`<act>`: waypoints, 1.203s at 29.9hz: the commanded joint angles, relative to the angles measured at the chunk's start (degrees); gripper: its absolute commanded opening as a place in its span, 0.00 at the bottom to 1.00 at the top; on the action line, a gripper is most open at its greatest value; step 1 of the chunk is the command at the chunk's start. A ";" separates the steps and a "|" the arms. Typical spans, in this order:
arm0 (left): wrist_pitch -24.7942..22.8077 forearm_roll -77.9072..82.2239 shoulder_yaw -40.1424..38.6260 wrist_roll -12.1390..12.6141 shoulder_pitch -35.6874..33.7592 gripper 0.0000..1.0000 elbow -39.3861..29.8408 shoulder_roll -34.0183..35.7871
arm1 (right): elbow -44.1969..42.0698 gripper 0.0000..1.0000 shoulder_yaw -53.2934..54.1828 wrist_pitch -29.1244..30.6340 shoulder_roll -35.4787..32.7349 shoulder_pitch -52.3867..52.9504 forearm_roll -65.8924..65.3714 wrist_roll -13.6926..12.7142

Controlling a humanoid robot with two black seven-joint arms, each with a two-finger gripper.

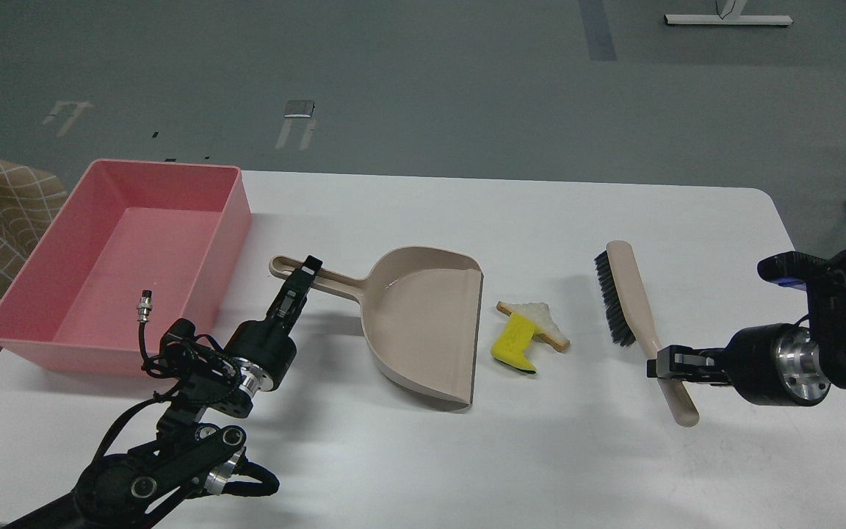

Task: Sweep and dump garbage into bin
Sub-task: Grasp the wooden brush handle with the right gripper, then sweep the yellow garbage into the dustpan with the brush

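The left claw [308, 270] sits at the beige dustpan's [427, 323] handle, its dark fingers lying along and over the handle near the ringed end; whether they are pinched on it or only resting there cannot be told from this angle. The right claw [664, 364] reaches in from the table's [511, 455] right edge, its two fingers closed on the beige handle of the brush [632, 316], well below the black bristles. The brush is held up off the table, bristles facing the table's left.

The garbage lies between dustpan and brush, near the table's middle: a white bread piece [544, 319] with brown crust, and a yellow sponge chunk [515, 342] with a green underside, the two touching, the sponge overlapping the bread's near side. Both sit just beside the dustpan's open lip. The pink bin [41, 334] stands at the table's far left corner, beside the dustpan's handle end.
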 commanded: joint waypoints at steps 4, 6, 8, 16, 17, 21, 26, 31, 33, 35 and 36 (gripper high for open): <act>0.00 -0.03 -0.05 -0.04 -0.04 0.00 0.00 0.06 | 0.00 0.03 -0.37 0.00 0.38 -0.98 0.02 0.00; 0.00 -0.03 0.04 -0.04 -0.04 0.00 0.00 0.06 | 0.00 0.03 -0.37 0.00 0.56 -1.68 0.02 0.00; 0.00 -0.03 0.04 -0.04 -0.04 0.00 0.00 0.15 | 0.00 0.03 -0.37 0.00 0.82 -1.86 0.02 0.00; 0.00 0.05 0.04 -0.04 -0.04 0.00 0.00 0.06 | 0.00 0.03 -0.28 0.00 3.72 -3.18 0.02 0.00; 0.00 -0.03 0.04 -0.04 -0.04 0.00 0.00 0.06 | 0.00 0.03 -0.28 0.00 4.16 -3.18 0.02 0.00; 0.00 -0.03 0.04 -0.04 -0.04 0.00 0.00 0.06 | 0.00 0.03 -0.28 0.00 6.70 -3.27 0.02 0.00; 0.00 0.06 0.04 -0.04 0.05 0.00 0.00 0.06 | 0.00 0.03 -0.28 0.00 8.72 -3.27 0.10 0.00; 0.00 0.06 0.04 -0.04 0.05 0.00 0.00 -0.03 | -0.35 0.03 0.24 0.00 11.89 -3.44 0.11 0.00; 0.00 0.05 0.04 -0.04 -0.04 0.00 0.00 -0.03 | -0.52 0.03 0.25 0.00 13.30 -3.53 0.11 0.00; 0.00 0.06 0.04 -0.04 -0.04 0.00 0.00 -0.03 | -1.40 0.03 0.25 0.00 16.01 -3.71 0.28 0.00; 0.00 0.06 0.04 -0.04 -0.04 0.00 0.00 -0.03 | -1.84 0.03 0.25 0.00 16.55 -3.80 0.54 0.00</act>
